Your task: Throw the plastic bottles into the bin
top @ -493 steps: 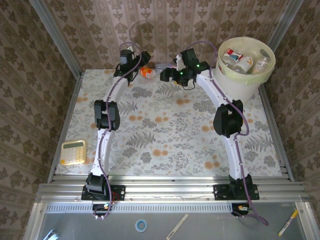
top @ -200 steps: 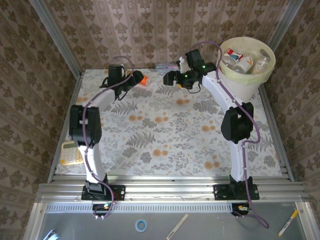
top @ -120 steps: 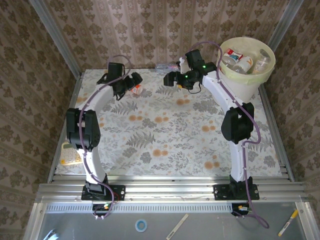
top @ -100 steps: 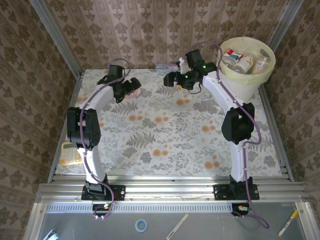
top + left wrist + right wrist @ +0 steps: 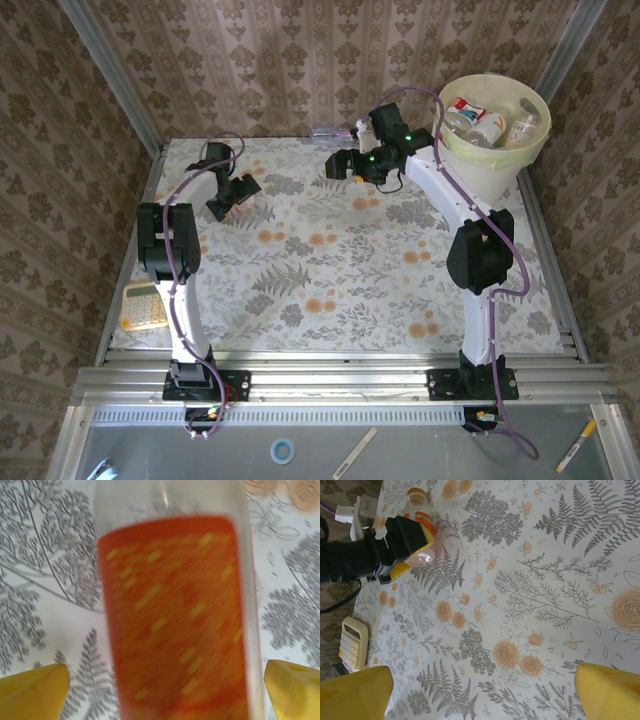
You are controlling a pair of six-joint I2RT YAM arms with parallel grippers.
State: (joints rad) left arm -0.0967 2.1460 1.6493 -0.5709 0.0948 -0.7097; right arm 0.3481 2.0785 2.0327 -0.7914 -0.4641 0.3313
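Across the overhead frame, floral table (image 5: 330, 290). At its upper right, cream bin (image 5: 490, 165) with several plastic bottles (image 5: 487, 125) inside. Just left of the bin, right gripper (image 5: 335, 166), released, fingers spread wide over bare cloth, holding nothing. At upper left, left gripper (image 5: 232, 193), likewise released: in its wrist view, orange-labelled bottle (image 5: 175, 620) between the yellow fingertips (image 5: 35, 690), a gap on each side. At top centre, one clear bottle (image 5: 325, 132). At lower left, yellow calculator (image 5: 143, 305).

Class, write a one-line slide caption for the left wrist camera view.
Open left gripper, yellow fingers wide either side of an orange-labelled clear bottle, above the fern-print table.
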